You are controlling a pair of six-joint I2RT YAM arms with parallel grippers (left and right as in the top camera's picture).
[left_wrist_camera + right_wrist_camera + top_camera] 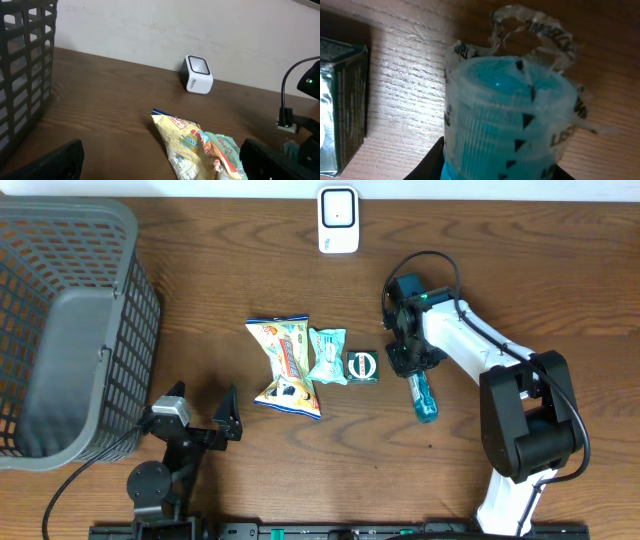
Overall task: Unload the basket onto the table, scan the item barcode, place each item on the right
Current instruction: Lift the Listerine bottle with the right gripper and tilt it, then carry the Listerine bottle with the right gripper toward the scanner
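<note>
From overhead the right gripper [408, 362] covers the capped end of the blue bottle [423, 402], and its label is too small to read. Only the right wrist view shows the ribbed cap and torn plastic seal, cut off below between dark finger edges, with a dark box [340, 105] just beside it. The right arm folds back toward the middle of the tabletop [200, 280], its gripper narrowed around the lying bottle, well apart from the white scanner [338, 220]. The left gripper [205, 418] is raised near the basket [135, 310], spread wide.
</note>
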